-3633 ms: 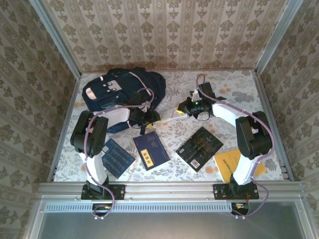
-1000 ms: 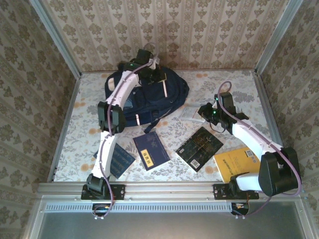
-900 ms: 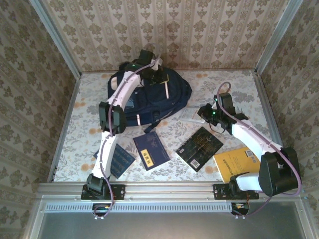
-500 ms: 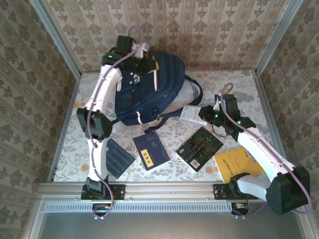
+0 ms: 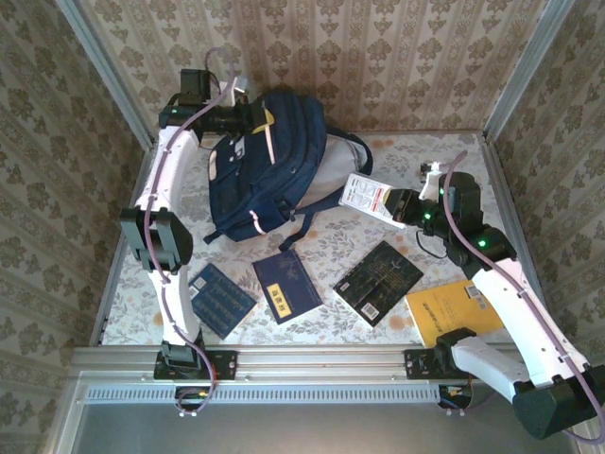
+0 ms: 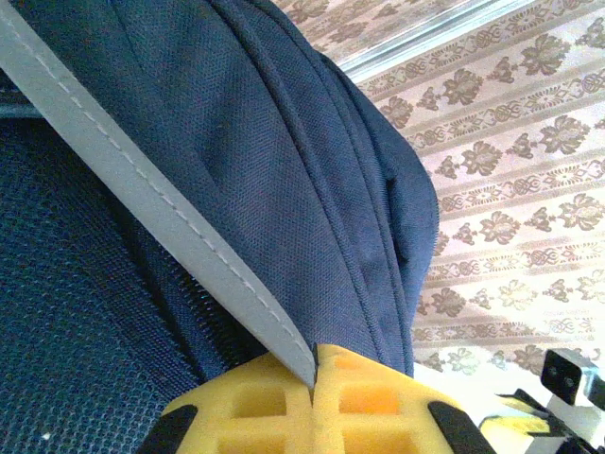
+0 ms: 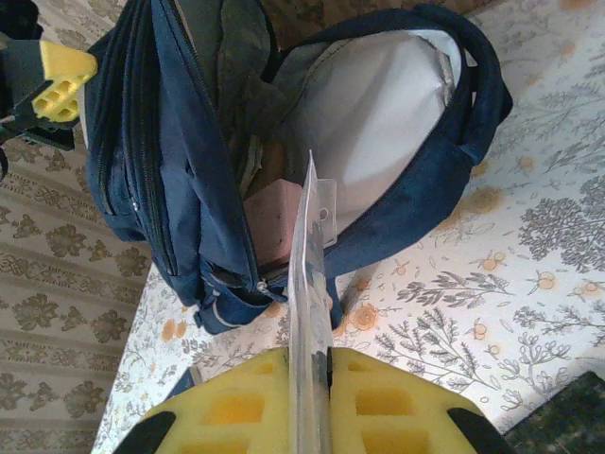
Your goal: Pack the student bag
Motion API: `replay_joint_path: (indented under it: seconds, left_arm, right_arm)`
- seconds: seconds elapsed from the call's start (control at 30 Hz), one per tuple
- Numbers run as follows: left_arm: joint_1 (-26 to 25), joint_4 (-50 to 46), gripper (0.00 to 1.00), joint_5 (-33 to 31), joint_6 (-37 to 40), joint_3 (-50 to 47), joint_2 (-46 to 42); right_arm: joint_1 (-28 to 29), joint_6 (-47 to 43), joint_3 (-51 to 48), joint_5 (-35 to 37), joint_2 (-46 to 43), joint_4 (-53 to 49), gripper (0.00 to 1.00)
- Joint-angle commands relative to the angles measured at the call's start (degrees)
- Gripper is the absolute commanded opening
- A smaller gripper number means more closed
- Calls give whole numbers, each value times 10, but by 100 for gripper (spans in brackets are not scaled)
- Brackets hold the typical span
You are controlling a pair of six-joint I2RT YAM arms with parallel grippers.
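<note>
Scanning the worktop (image 5: pixel 454 161), we log four books flat along its near half. A blue book (image 5: pixel 219 299) lies toward the near-left corner and a navy book (image 5: pixel 286 286) with a yellow label sits just beside it. A black book (image 5: pixel 378 282) is near the middle. A yellow book (image 5: pixel 452 310) lies toward the near-right corner, partly hidden by the right arm.

The student bag (image 5: pixel 274 161) is by the far-left corner, top end lifted and tilted. Its main compartment gapes toward the right edge, with pale lining showing. On the right wrist view the student bag (image 7: pixel 161 170) mouth holds a pink item (image 7: pixel 279 222). A dark strap (image 7: pixel 482 85) loops round the mouth's rim.

The left pincer (image 5: pixel 248 118) is up at the bag's top. On its own camera the left pincer (image 6: pixel 313 374) is closed, its yellow fingers (image 6: pixel 369 397) pinching a pale trim stripe (image 6: pixel 142 189) on the navy fabric.

The right pincer (image 5: pixel 402 206) sits over the middle of the worktop's right half. It is clamped on a flat clear packet (image 5: pixel 367 196) with a white and red label. The packet is held in the air just beside the bag's mouth. On the wrist view the right pincer (image 7: pixel 310 378) grips that packet (image 7: pixel 310 274) edge-on, in line with the open compartment.
</note>
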Motion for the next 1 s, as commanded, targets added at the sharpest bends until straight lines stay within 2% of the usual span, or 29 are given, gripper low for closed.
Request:
replay_joint_path:
  seconds: [0.0,0.33,0.6,0.8,0.97]
  left_arm:
    - [-5,78,0,73,-1,14,-56]
    - [-39,83,0,88,-1,18,-60]
    - [-69,99,0,112,-10,16,-87]
    - [-72,105,0,131,-11,5,-106]
    - [-74,107,0,153,-2,-2,-103]
  right_arm:
    - [-2,14,23,-36,50,49,0]
    - [-19,74,85,-169,193,184,0]
    - [0,94,66,-220,160,235,0]
    - [24,103,70,-223,188,222,0]
    - [56,101,161,-160,298,106,0]
